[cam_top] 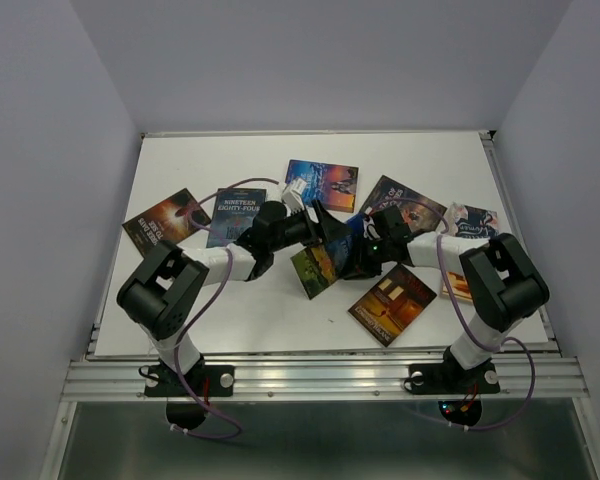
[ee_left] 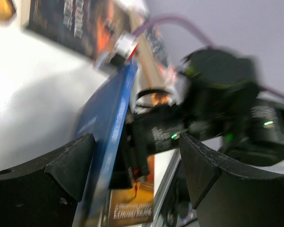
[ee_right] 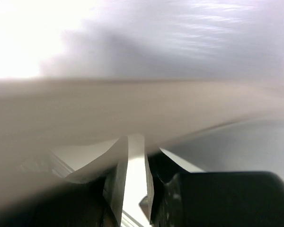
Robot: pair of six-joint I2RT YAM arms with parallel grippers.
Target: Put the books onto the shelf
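Note:
Several books lie scattered on the white table (cam_top: 180,300): "Nineteen Eighty-Four" (cam_top: 236,215), a dark orange one (cam_top: 165,220), a blue one (cam_top: 322,183), a dark one (cam_top: 405,198), a pale one (cam_top: 475,220) and an orange-brown one (cam_top: 390,305). In the middle a book (cam_top: 317,268) is tilted up on edge between the two arms. My right gripper (cam_top: 365,250) (ee_right: 135,179) is shut on it; its pale page edge (ee_right: 132,109) fills that view. My left gripper (cam_top: 330,228) (ee_left: 137,161) is open, with the book's blue spine (ee_left: 109,123) beside its left finger. The shelf is out of view.
Grey walls enclose the table on three sides. A metal rail (cam_top: 320,375) runs along the near edge by the arm bases. Another book with orange at its edge (cam_top: 458,285) lies partly under the right arm. The right arm's purple cable (ee_left: 180,23) crosses the left wrist view.

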